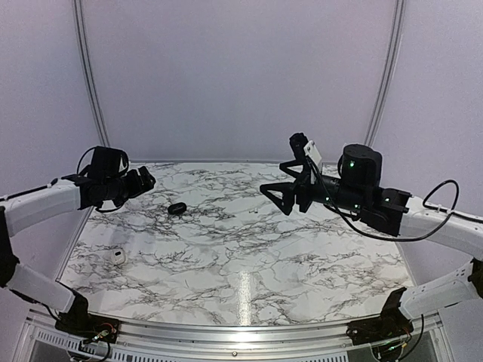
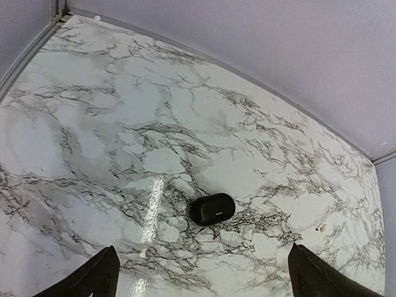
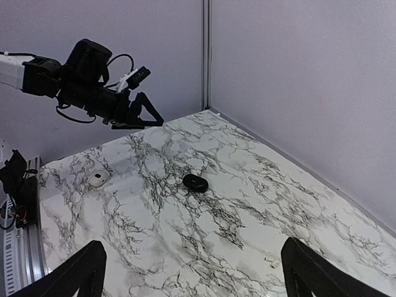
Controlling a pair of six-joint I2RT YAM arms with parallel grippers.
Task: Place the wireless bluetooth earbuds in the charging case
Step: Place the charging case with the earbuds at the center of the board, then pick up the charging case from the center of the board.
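- Two pincers hang above the bench, and neither touches anything. The left pincer has its jaws spread wide and empty. The right pincer is likewise parted, with nothing between its fingers.
- The charging case of the wireless bluetooth earbuds shows as one dark, glossy, rounded lump on the left half of the bench, toward the far side, just right of the left pincer and below it. I cannot make out separate buds or stems on it.
- A small white object lies close to the left edge, nearer than the dark lump and well apart from it. A dark spot marks its middle, but it is too small to tell what the object is.
- I judge all of these to be light, hard, slick plastic, likely to skate or pop out if squeezed on a rounded crown. Take the buds across their broad flanks, low by the bench, with a gentle close.
- The case probably needs steadying by its side walls while a bud goes in, or it will slide on the polished marble.
- The left pincer is the closer one to both things.
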